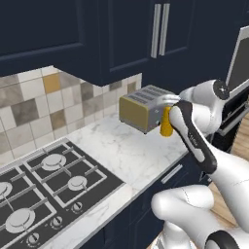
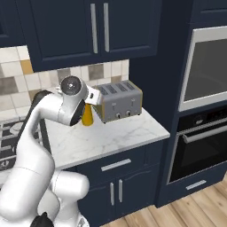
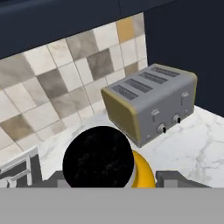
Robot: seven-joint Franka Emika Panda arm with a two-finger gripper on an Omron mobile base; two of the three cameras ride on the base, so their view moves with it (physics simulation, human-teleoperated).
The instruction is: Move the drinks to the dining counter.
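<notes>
One drink is in play: the gripper (image 3: 109, 177) sits low around the yellow-orange bottle (image 1: 167, 125), its two dark fingertips (image 3: 173, 178) flanking the bottle just below the black cap (image 3: 98, 163). The jaws stand part-way apart, with the bottle between them; whether they press on it firmly I cannot tell. The bottle is upright above the white marble desk (image 2: 115, 133), in front of the steel toaster (image 2: 119, 101). Behind them runs a tiled backsplash (image 3: 52, 83) under navy wall cabinets (image 2: 88, 31); a wall oven (image 2: 206, 71) stands to the right. This looks like the carrying step for this drink. Next would come the rest of the carry to the dining counter.
</notes>
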